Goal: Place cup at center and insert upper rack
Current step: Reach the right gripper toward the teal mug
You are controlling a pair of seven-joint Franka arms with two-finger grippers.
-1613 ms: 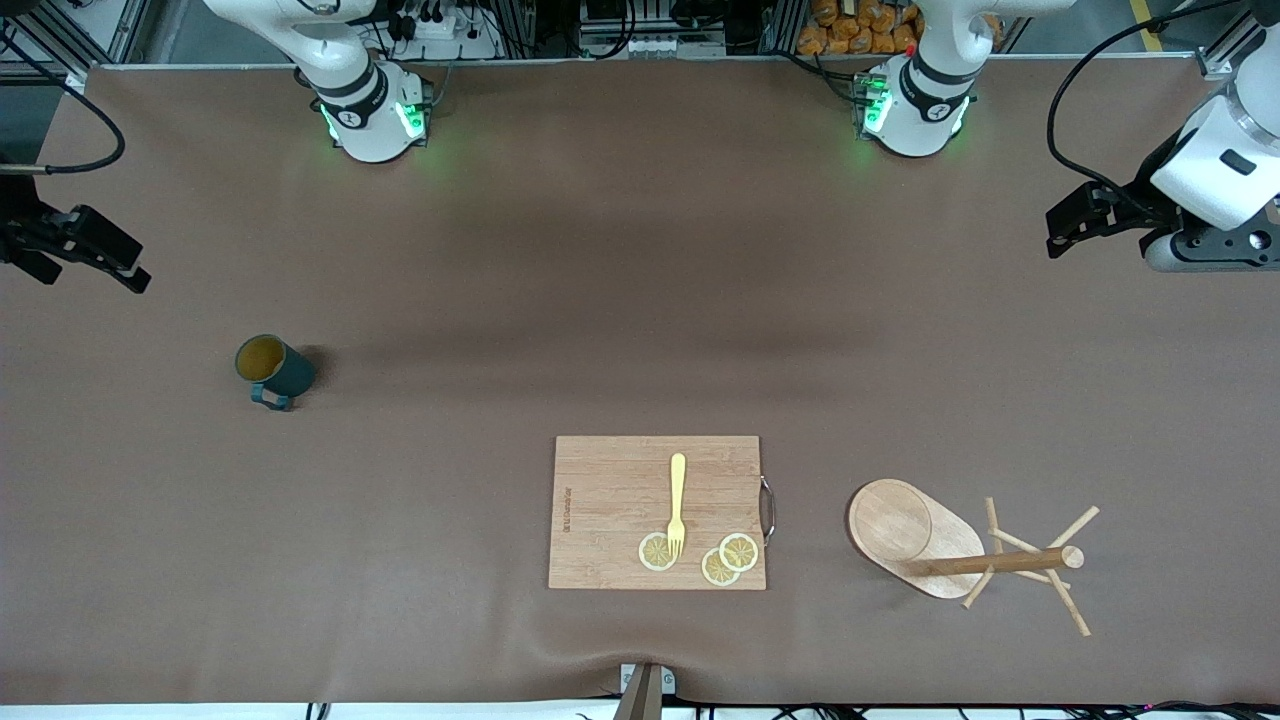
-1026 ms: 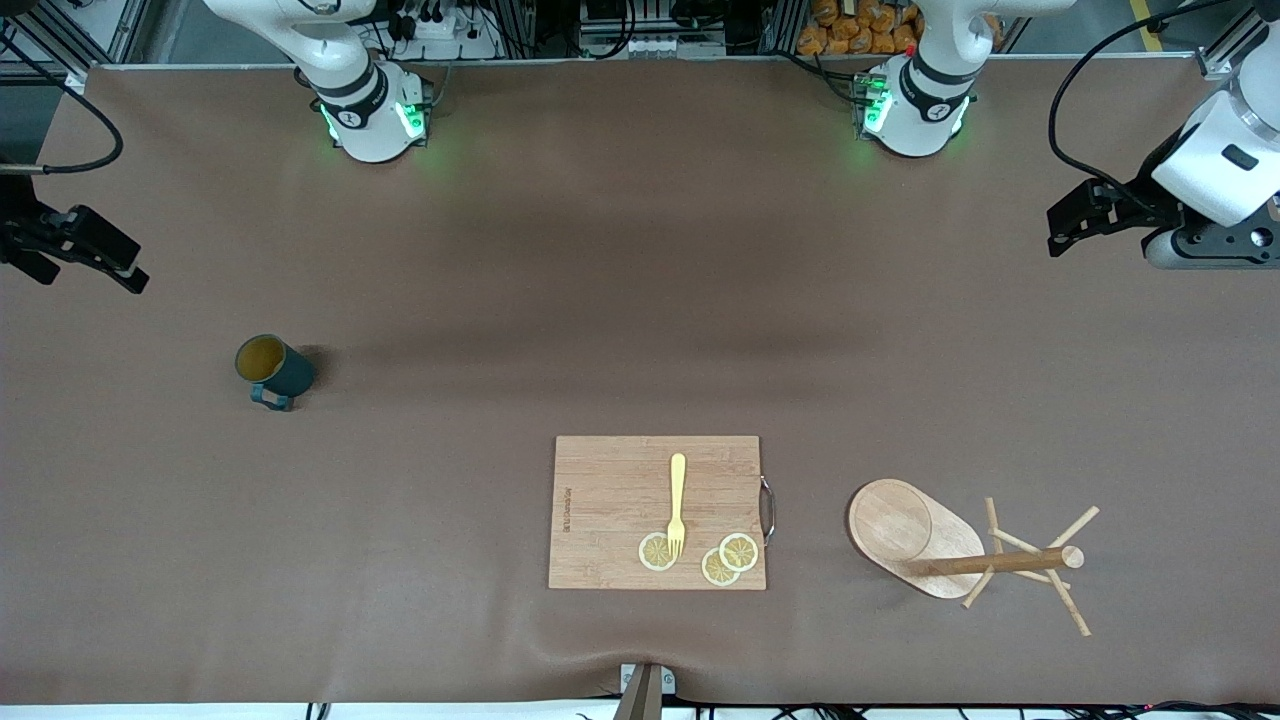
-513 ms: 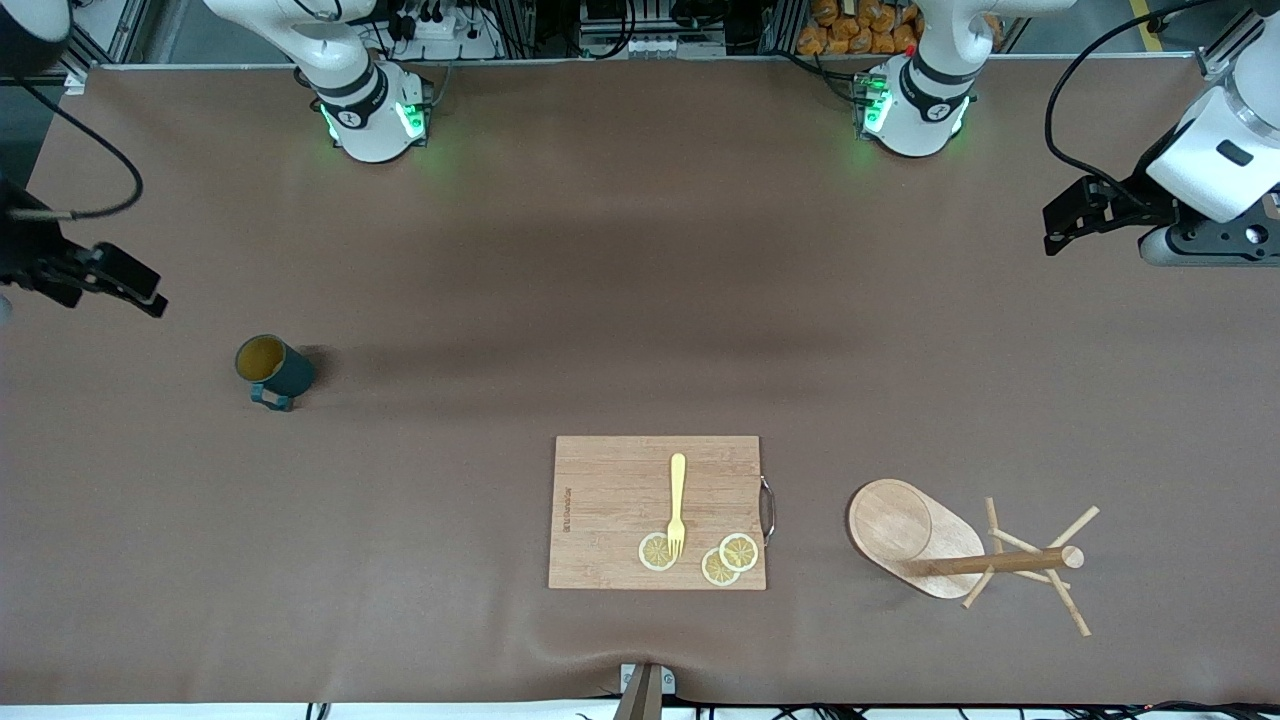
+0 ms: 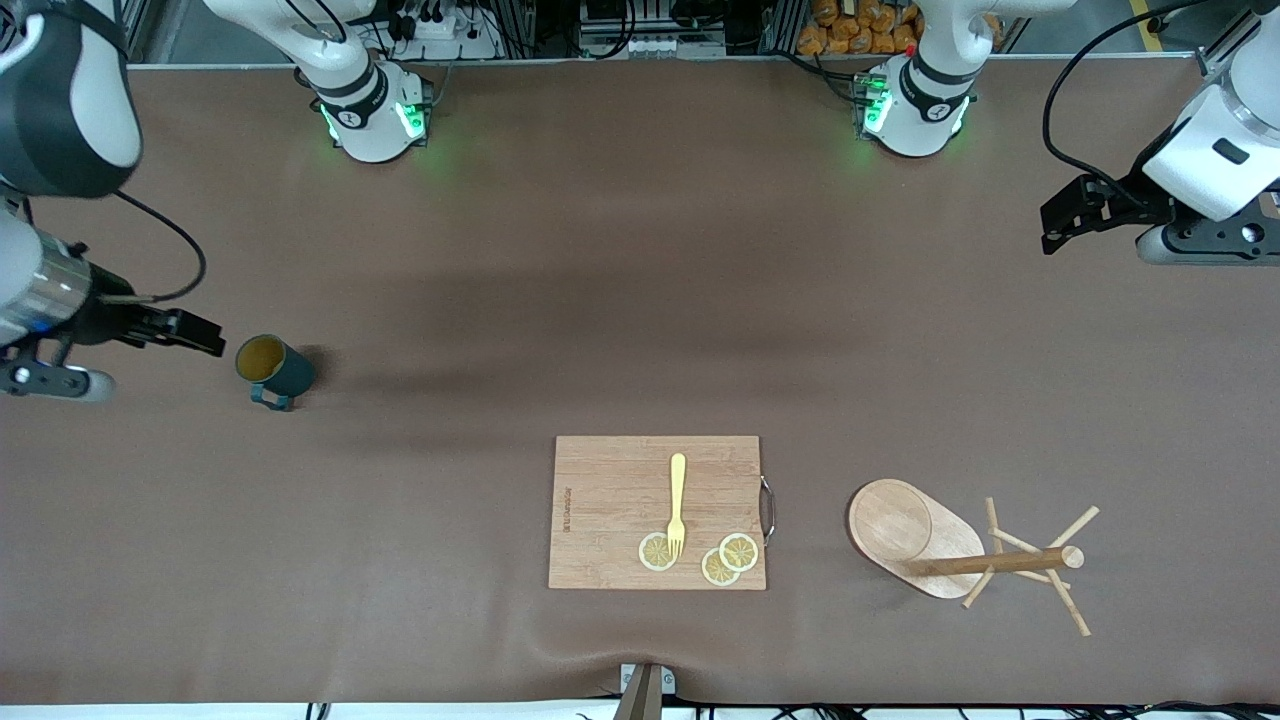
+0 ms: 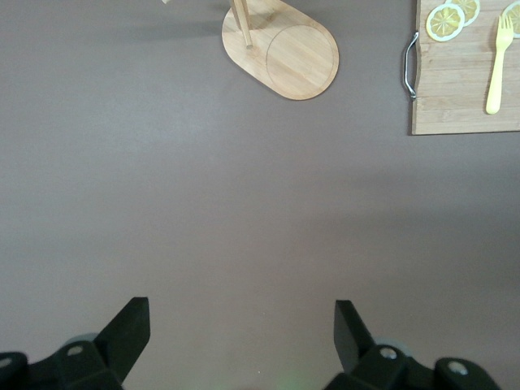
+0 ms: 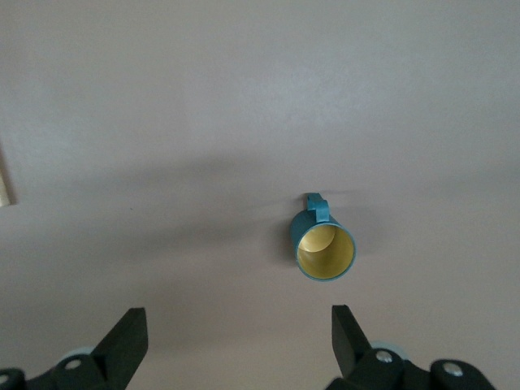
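Seemingly, upper rack [image 5: 280, 50] pole cropped.

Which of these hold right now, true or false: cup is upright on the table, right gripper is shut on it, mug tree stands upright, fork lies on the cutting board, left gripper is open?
1. The cup stands upright on the table. True; its yellowish inside shows from above.
2. The right gripper is shut on the cup. False: it is open and empty, beside the cup at the right arm's end of the table, not touching it.
3. The mug tree stands upright. True; it stands on its flat base, with its pole pointing up.
4. The fork lies on the cutting board. True; its tines rest on a lemon slice.
5. The left gripper is open. True; it holds nothing, over bare table.
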